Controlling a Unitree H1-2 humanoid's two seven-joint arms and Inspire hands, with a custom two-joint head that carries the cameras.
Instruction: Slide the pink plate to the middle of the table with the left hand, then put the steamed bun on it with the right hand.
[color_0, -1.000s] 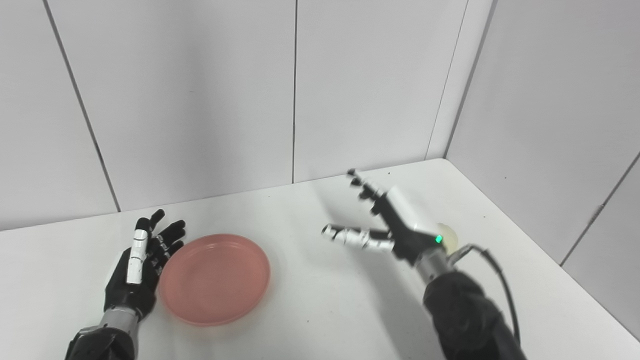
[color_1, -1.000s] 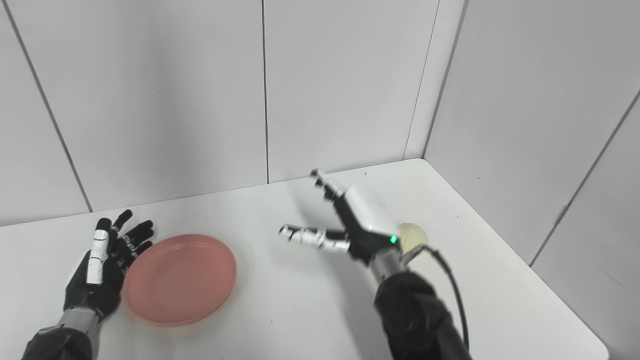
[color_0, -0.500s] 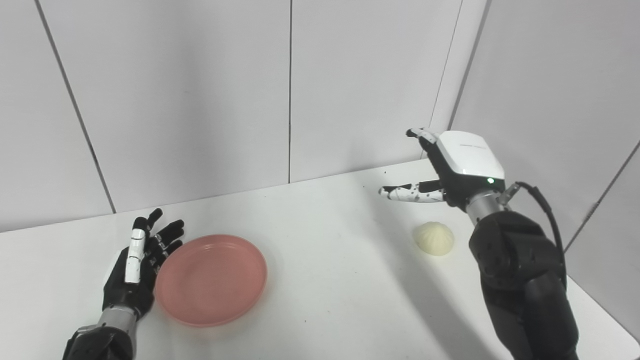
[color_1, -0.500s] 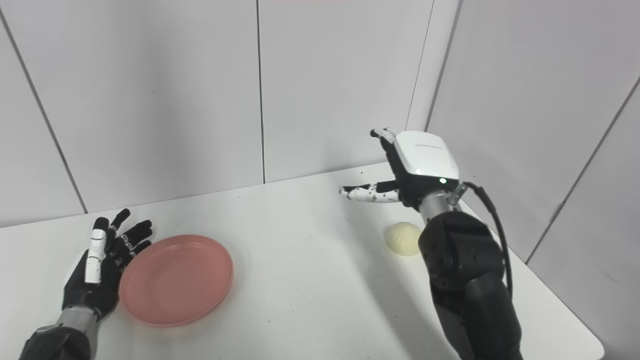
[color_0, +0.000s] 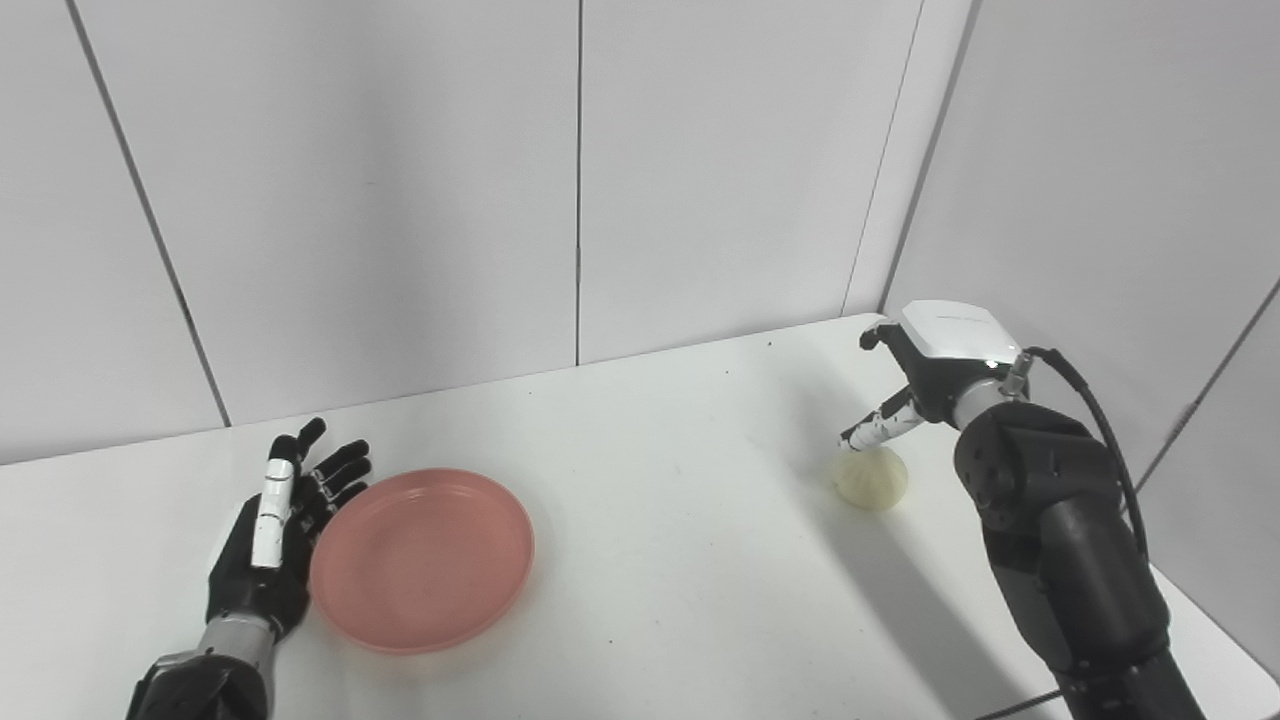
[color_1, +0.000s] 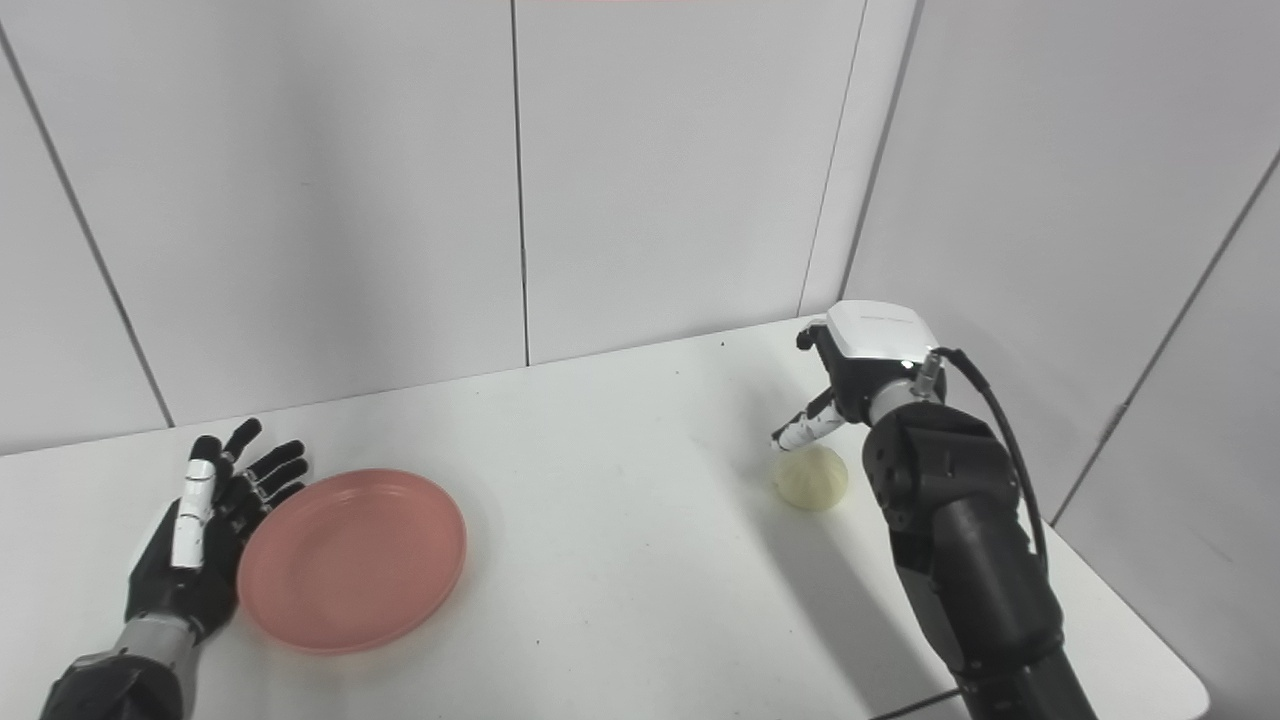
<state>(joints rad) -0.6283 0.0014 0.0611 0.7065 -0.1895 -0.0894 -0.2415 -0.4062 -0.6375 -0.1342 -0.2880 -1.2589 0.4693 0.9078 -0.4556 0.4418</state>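
Your right hand (color_0: 925, 375) hangs directly over the steamed bun (color_0: 871, 477), which sits on the white counter (color_0: 660, 540) toward the far right corner, close to the wall. The fingers (color_0: 868, 430) are spread and point down, holding nothing; one tip sits at the bun's top edge, though you cannot tell from either view whether it touches. Your left hand (color_0: 280, 535) is held open with its palm turned inward, fingers apart, its edge just beside the left rim of the pink plate (color_0: 422, 558) and gripping nothing. The plate lies left of centre, well apart from the bun. Judgement: the plate step looks only partly done, since the plate sits short of the counter's middle, and the step in hand is the reach for the bun. The next move calls for lowering the right hand so the fingers straddle the bun, then closing gently, because the bun looks soft and a hard squeeze could dent it; after that, carry it across to the plate. View differences: the right eye view shows the counter's near right corner, cut off in the left eye view. The left eye view sets a fingertip closer against the bun's crown. Neither view shows the underside of the right palm.
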